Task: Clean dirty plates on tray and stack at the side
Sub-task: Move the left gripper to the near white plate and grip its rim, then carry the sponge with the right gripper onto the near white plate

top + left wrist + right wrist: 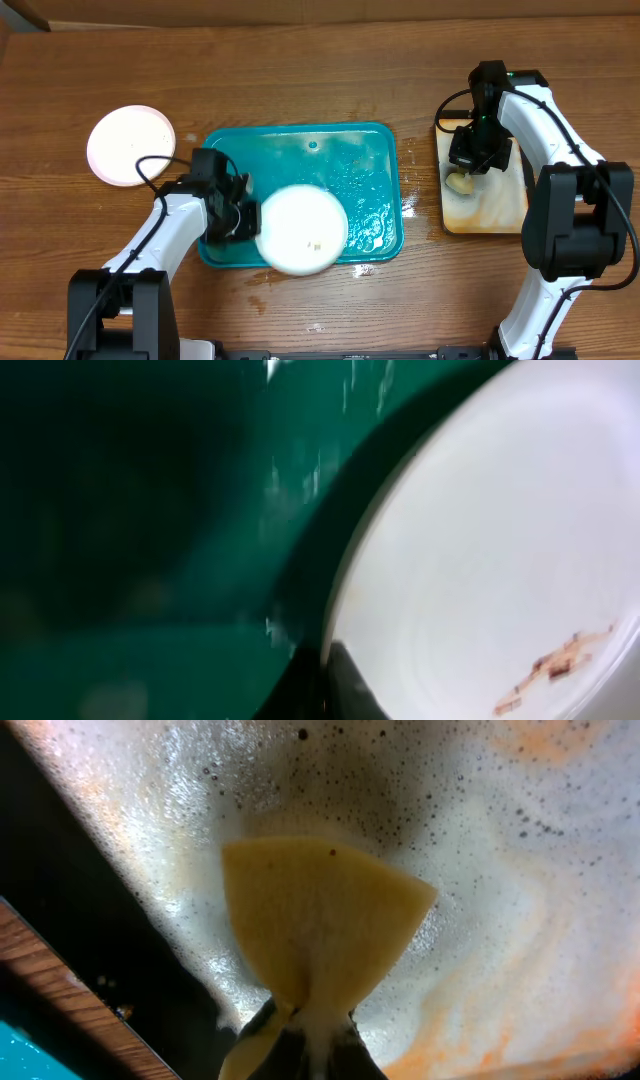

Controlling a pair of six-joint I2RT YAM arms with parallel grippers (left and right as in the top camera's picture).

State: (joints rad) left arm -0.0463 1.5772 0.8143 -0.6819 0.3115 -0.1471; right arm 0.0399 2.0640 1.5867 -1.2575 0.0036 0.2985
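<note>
The teal tray (pixel 330 160) lies mid-table, wet and glossy. My left gripper (pixel 246 216) is shut on the left rim of a white plate (pixel 302 229) at the tray's front edge. In the left wrist view the plate (pixel 480 540) carries a brown smear (pixel 555 662), and a dark finger (pixel 345 682) pinches its rim over the tray (pixel 150 560). Another pale plate (pixel 130 146) lies on the table at far left. A third plate is not in view. My right gripper (pixel 466 168) is shut on a yellow sponge (pixel 458 183), seen close up in the right wrist view (pixel 320 920).
The sponge touches the foamy, rust-stained surface (pixel 520 870) of a small black-rimmed tray (pixel 500 205) at the right. Water drops lie on the wooden table (pixel 420 215) between the two trays. The teal tray's corner (pixel 20 1058) shows in the right wrist view.
</note>
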